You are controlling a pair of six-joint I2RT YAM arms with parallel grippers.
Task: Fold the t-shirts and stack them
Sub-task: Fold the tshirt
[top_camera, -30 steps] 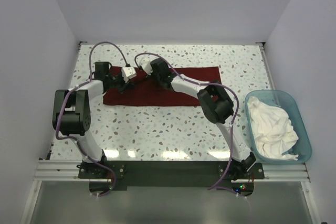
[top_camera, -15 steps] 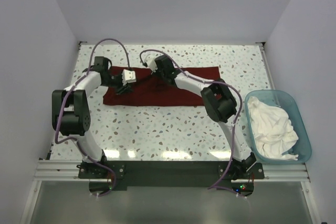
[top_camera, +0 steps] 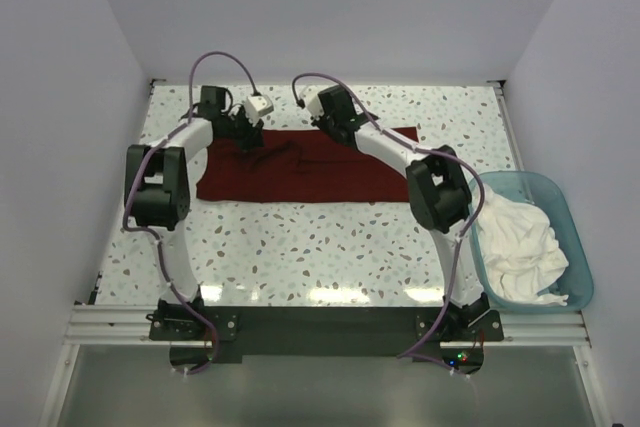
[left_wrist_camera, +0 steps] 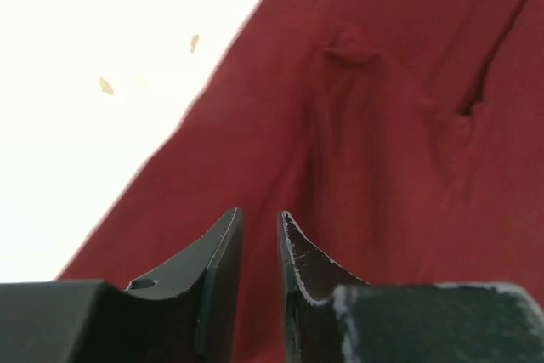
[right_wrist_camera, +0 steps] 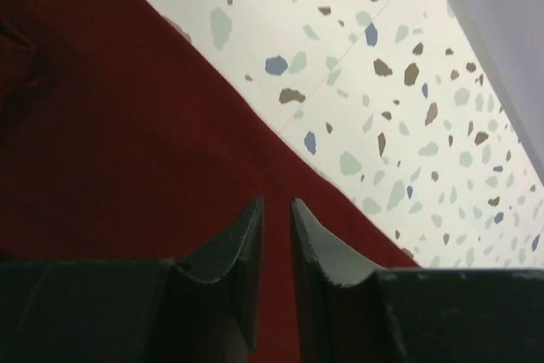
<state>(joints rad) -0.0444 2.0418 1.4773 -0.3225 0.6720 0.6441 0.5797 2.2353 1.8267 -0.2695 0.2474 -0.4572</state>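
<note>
**Maroon shirt half done, white one waits in tub**

The maroon t-shirt (top_camera: 300, 175) lies as a long flat band across the speckled surface (top_camera: 300, 247), not yet a compact fold. The white t-shirt (top_camera: 515, 237) sits crumpled in the blue tub (top_camera: 512, 176), and no stack exists. The left pincer (left_wrist_camera: 259, 214) and right pincer (right_wrist_camera: 276, 201) each show a narrow slit with no cloth between. Since a second ago, both have moved from mid-shirt to its far edge.

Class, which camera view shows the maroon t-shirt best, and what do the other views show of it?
The top external view: nearly the whole maroon t-shirt shows there, laid out as a wide strip. Each wrist view gives only a close patch of its cloth along one edge.
</note>
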